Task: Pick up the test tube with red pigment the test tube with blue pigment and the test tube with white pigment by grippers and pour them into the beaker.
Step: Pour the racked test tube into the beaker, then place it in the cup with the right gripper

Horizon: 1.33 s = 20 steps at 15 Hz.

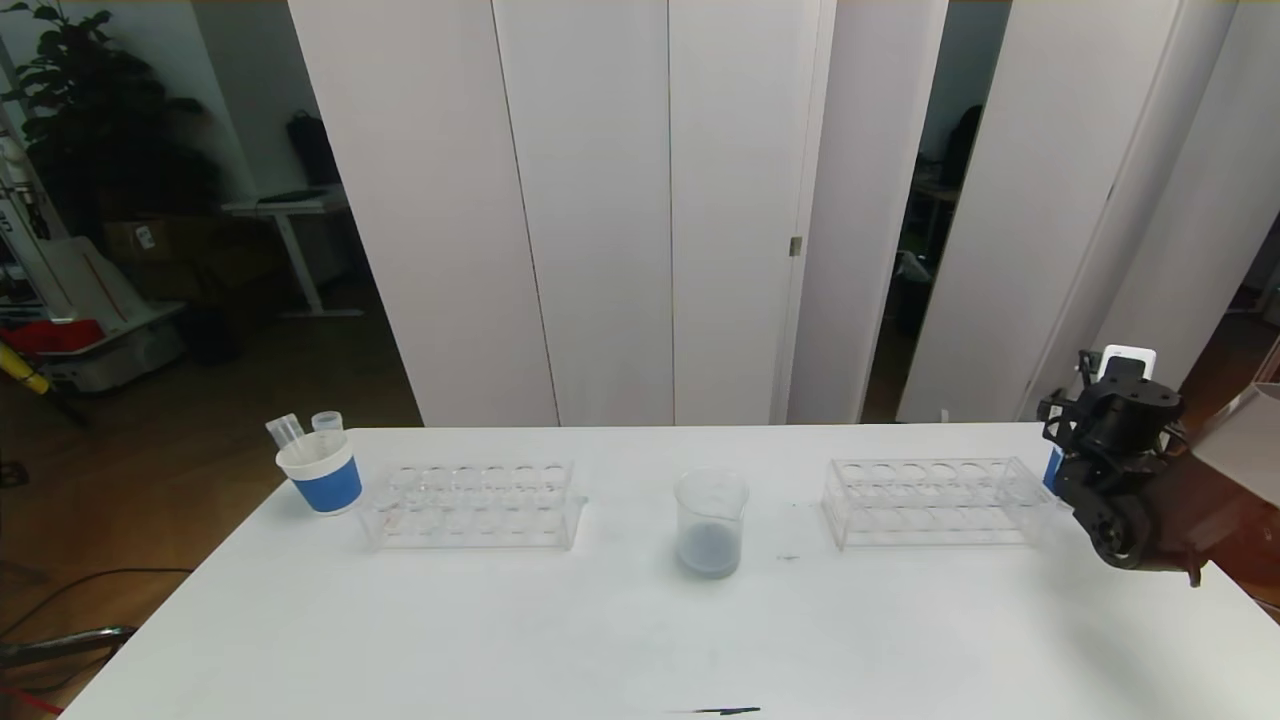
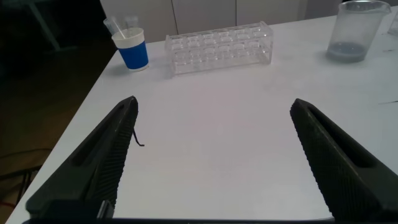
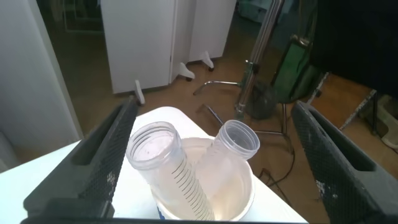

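The beaker (image 1: 711, 535) stands mid-table with greyish-blue liquid in its bottom; the left wrist view shows the beaker (image 2: 354, 31) too. My right gripper (image 3: 214, 112) is open above a white-rimmed cup (image 3: 245, 199) at the table's right edge. Its fingers stand either side of two clear tubes, one ribbed (image 3: 163, 162) and one plain (image 3: 227, 155). Neither tube is gripped. No red, blue or white pigment shows in them, so I cannot tell which test tubes they are. My left gripper (image 2: 214, 106) hangs open over bare table, holding nothing.
Two clear racks stand either side of the beaker, the left rack (image 1: 470, 505) and the right rack (image 1: 935, 500). A blue cup (image 1: 320, 475) holding two more clear tubes stands at the far left. My right arm (image 1: 1120, 480) hides most of the right cup.
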Tool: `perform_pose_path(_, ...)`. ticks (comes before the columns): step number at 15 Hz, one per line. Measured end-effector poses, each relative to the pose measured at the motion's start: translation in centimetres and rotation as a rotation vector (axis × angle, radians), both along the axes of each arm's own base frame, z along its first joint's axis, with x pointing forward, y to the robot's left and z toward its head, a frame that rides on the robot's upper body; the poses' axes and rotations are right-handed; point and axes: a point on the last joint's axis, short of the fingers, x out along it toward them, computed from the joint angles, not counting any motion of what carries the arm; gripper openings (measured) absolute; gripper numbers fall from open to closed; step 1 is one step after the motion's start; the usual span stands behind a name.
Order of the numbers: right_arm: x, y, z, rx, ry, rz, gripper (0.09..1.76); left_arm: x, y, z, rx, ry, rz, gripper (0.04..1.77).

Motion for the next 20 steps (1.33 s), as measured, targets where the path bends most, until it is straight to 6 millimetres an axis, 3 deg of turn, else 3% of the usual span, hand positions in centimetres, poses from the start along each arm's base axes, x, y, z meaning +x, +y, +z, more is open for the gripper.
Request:
perform_pose_path(2,0.2,0.1,1.0,-0.021,-0.016,0.002,1.75,0.0,0.0,0.0,0.000,0.000,0.000,1.75)
perform_pose_path(5,0.2,0.1,4.2,-0.070,-0.063,0.009,1.75,0.0,0.0,0.0,0.000,0.000,0.000,1.75)
perform_pose_path(8,-1.2,0.3,9.6,-0.126,-0.149,0.028,1.75,0.0,0.0,0.0,0.000,0.000,0.000,1.75)
perform_pose_path(10,-3.2,0.6,13.5,-0.147,-0.197,0.044,1.75,0.0,0.0,0.0,0.000,0.000,0.000,1.75)
perform_pose_path(15,-11.5,2.4,20.9,-0.168,-0.221,0.135,1.75,0.0,0.0,0.0,0.000,0.000,0.000,1.75)
perform_pose_path(18,-18.5,3.5,22.9,-0.159,-0.163,0.207,1.75,0.0,0.0,0.0,0.000,0.000,0.000,1.75)
perform_pose_path(20,-23.4,4.2,23.0,-0.130,-0.108,0.275,1.75,0.0,0.0,0.0,0.000,0.000,0.001,1.75)
